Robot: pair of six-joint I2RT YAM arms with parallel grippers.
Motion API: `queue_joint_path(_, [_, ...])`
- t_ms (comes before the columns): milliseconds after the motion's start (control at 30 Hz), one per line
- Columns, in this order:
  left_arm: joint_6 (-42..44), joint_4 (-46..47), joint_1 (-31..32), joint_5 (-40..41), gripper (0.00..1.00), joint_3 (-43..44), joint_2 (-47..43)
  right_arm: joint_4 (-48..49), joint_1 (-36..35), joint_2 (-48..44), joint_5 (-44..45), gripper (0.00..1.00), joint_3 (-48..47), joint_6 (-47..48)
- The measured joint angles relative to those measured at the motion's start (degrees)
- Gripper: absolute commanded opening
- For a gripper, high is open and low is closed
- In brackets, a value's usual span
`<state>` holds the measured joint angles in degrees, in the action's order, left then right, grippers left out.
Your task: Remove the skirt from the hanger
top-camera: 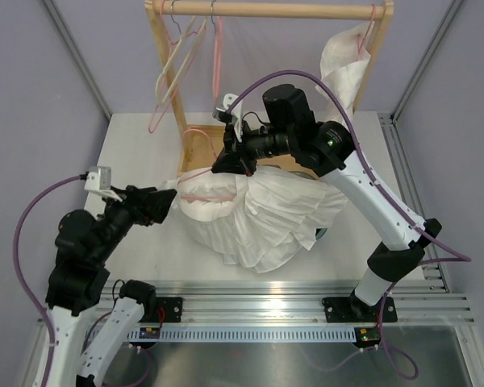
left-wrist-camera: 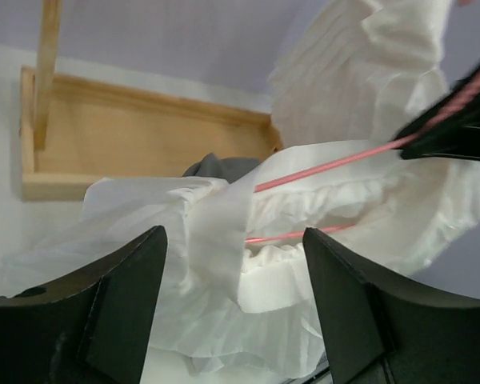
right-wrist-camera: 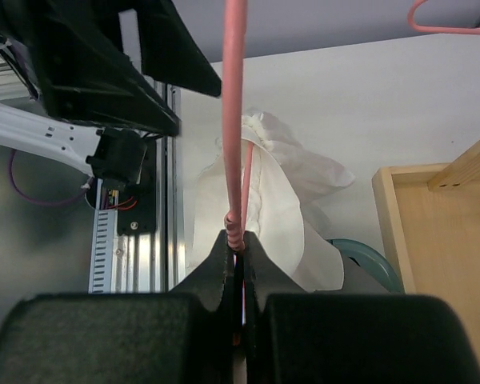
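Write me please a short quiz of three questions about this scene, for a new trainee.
1. True or false: the right gripper is shut on the pink hanger.
2. The left gripper is: A) open, B) shut on the hanger, C) out of every view.
3. Fill in: the pleated skirt on the hanger is ____ in colour.
Key: 1 true; 2 A; 3 white.
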<state>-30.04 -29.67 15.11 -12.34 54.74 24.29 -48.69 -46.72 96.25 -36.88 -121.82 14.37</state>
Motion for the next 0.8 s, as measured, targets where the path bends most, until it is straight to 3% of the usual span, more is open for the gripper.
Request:
queue_joint_path(267, [0.5,-1.5,0.0,4.1,0.67,-4.7,9.6,1.0,-2.3,3.5,7.2,0.0,-3.0,-1.4])
queue_joint_path(333, [1.1,-1.5,0.0,5.1,0.57,-4.7,10.5,1.0,-2.3,4.9,7.7,0.0,-4.4,-1.8])
queue_joint_path(400, [1.9,-1.5,0.0,5.9,0.34,-4.7,11.0,1.2,-2.3,6.0,8.1,0.0,-5.2,-2.2])
queue_joint_path(500, [3.5,-1.5,0.0,8.1,0.1,-4.7,12.0,1.4,-2.3,7.2,9.6,0.0,-6.0,-2.3])
queue_joint_path(633, [6.4,-1.6,0.0,13.1,0.06,-4.7,13.3,2.1,-2.3,7.3,12.2,0.0,-5.0,-1.7])
queue_joint_path(800, [9.9,-1.8,0.0,20.3,0.01,-4.7,15.4,5.4,-2.3,2.9,13.8,0.0,5.0,0.9])
